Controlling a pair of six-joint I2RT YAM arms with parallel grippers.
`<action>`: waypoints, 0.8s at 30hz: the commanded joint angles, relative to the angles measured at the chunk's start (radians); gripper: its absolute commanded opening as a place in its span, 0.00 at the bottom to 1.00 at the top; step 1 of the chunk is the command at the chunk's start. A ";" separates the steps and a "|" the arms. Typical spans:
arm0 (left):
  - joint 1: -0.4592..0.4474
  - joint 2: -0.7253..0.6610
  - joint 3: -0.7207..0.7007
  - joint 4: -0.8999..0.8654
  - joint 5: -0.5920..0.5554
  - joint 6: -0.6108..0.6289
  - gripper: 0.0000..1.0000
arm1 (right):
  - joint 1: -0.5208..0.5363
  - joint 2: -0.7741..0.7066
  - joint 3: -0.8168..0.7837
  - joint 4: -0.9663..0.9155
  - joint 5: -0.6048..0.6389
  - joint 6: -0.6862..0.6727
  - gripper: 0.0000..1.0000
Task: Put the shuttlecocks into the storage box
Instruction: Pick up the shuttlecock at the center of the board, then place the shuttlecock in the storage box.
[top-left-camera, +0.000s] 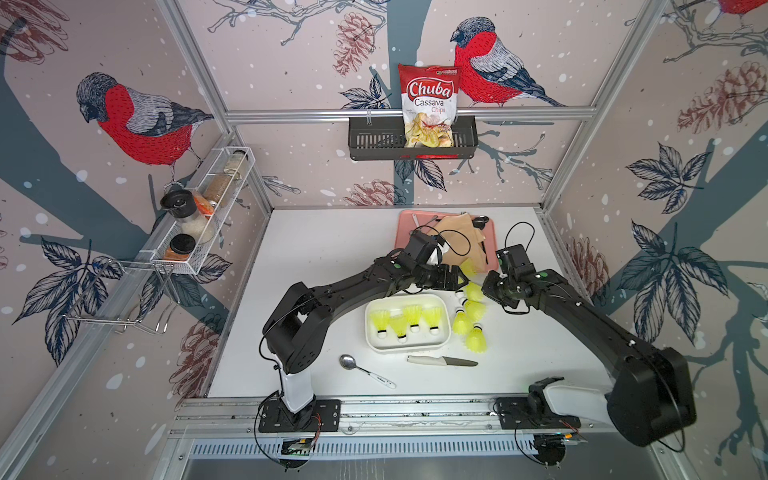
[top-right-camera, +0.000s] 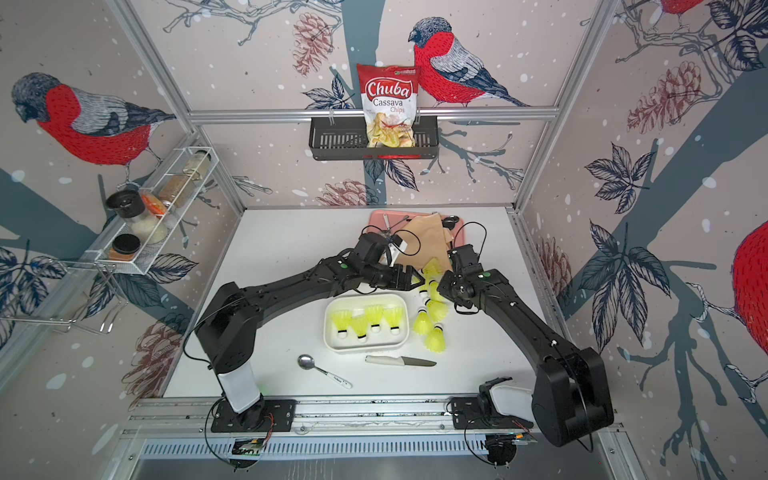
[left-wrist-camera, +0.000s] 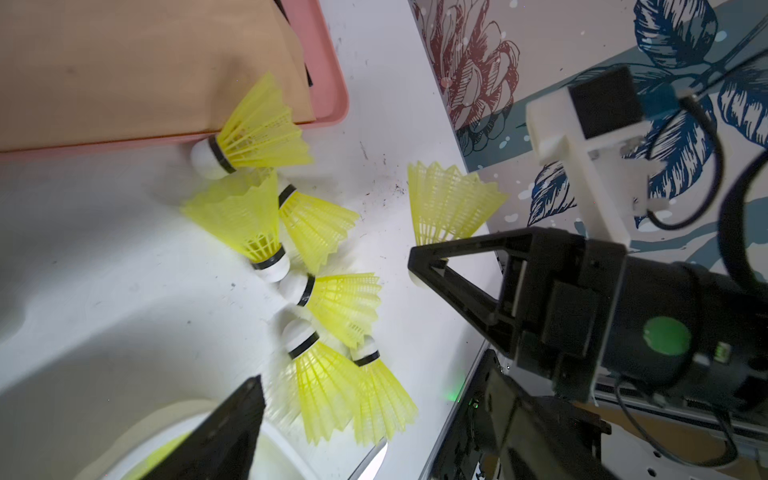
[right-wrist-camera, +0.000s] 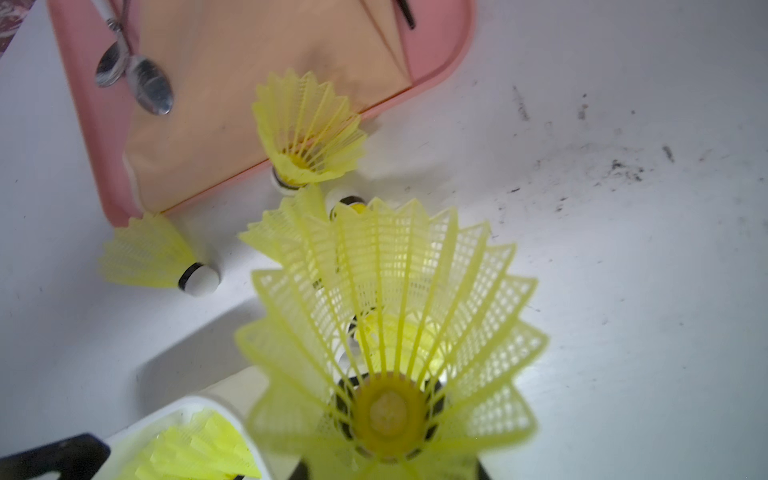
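Shuttlecock (right-wrist-camera: 390, 332) clenched at its cork end in right pincer (left-wrist-camera: 417, 266), left pincer (top-left-camera: 462, 277) released, empty; four shuttlecocks (top-left-camera: 405, 320) lie in box (top-left-camera: 371, 332), loose shuttlecocks (top-left-camera: 473, 309) just beside it on surface (top-left-camera: 316, 257); featherlight, skirt likely crushable, so grip cork

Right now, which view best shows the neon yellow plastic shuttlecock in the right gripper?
Left wrist: the neon yellow shuttlecock shows side-on, tip pinched in the right gripper. Right wrist looks into its skirt, blurred. In both top views, arms hide it.
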 joint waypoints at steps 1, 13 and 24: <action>0.019 -0.086 -0.076 0.024 -0.034 -0.014 0.87 | 0.081 -0.044 0.011 -0.079 0.042 0.032 0.20; 0.073 -0.436 -0.376 -0.082 -0.151 -0.024 0.87 | 0.486 -0.077 0.009 -0.059 0.100 0.137 0.20; 0.072 -0.700 -0.555 -0.198 -0.255 -0.078 0.87 | 0.691 0.084 0.034 0.060 0.077 0.134 0.20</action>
